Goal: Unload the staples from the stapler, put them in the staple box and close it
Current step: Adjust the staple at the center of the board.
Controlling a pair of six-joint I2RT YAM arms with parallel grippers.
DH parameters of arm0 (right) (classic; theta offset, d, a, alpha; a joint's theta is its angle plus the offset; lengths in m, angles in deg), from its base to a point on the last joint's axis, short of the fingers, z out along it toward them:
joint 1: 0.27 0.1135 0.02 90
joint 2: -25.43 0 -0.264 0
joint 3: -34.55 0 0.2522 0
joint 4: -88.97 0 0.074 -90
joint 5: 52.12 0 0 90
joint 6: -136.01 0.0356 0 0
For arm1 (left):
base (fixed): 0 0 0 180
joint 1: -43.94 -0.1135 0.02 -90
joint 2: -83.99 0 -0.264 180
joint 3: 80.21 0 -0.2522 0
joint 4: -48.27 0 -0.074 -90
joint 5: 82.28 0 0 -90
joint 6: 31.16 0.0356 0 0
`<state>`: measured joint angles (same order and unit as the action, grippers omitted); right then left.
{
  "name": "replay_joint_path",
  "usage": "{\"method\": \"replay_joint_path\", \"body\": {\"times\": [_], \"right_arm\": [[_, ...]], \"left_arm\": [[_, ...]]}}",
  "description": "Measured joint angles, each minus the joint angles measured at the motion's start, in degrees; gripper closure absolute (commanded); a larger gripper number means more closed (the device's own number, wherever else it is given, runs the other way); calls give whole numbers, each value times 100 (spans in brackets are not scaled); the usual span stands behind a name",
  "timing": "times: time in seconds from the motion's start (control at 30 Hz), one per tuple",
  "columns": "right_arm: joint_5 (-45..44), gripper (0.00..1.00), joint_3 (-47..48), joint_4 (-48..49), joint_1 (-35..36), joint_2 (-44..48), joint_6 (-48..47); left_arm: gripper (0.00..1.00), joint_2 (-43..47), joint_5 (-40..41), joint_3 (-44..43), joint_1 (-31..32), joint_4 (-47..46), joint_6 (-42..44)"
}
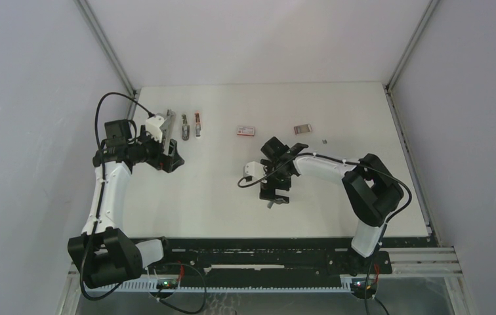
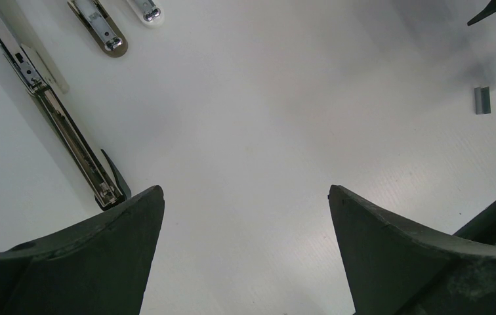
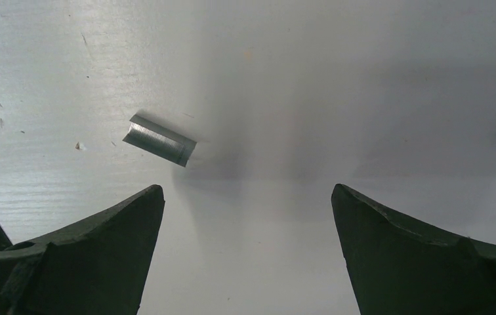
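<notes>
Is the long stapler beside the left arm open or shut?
Open: the stapler lies unfolded on the table, its metal channel exposed along its length.

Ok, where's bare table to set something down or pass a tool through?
Widest bare patch: the table middle, between the left arm and the right tool. The far strip behind the red-and-white box is bare too. Crowded: far left, around the open stapler and two small staplers; a staple block lies just ahead of the right tool.
</notes>
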<state>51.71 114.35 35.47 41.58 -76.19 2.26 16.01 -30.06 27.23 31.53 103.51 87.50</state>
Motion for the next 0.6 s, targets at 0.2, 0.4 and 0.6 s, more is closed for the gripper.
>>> {"method": "replay_joint_path", "body": {"times": [0.2,0.4,0.6], "right_arm": [[-116,0,0,17,149,-127,2],[-293,0,2,140,299,-243,57],[-452,0,2,356,354,-247,269]], "left_arm": [[0,0,0,0,0,0,0],[0,0,0,0,0,0,0],[0,0,0,0,0,0,0]]}}
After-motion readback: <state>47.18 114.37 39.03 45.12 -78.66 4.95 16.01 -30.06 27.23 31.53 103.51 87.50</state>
